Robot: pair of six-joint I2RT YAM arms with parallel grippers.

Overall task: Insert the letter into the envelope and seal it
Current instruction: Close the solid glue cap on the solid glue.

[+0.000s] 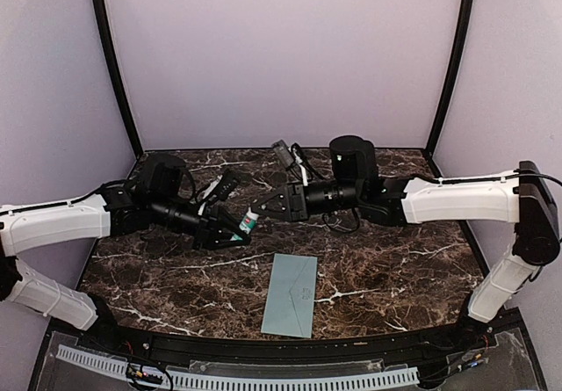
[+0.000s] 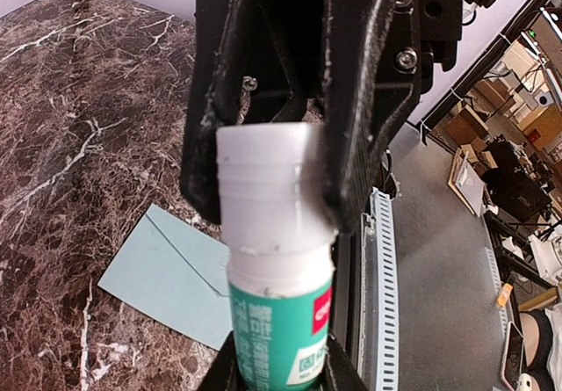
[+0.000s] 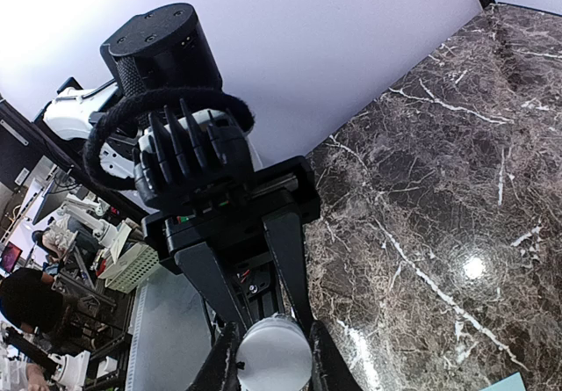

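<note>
The envelope [image 1: 291, 294] lies flat on the marble table near the front edge with its pointed flap folded down; it also shows in the left wrist view [image 2: 171, 272]. The letter is not in view. A white-and-green glue stick [image 1: 249, 223] hangs in the air between the two arms, above and left of the envelope. My left gripper [image 1: 235, 230] is shut on its green body [image 2: 279, 321]. My right gripper [image 1: 260, 212] is shut on its white cap [image 3: 274, 354], with one finger on each side of the cap [image 2: 268, 180].
The dark marble table [image 1: 395, 268] has a black raised edge and a white slotted rail [image 1: 237, 378] along the front. Black frame posts [image 1: 114, 61] stand at the back corners. Cables [image 1: 294, 158] trail behind the right arm.
</note>
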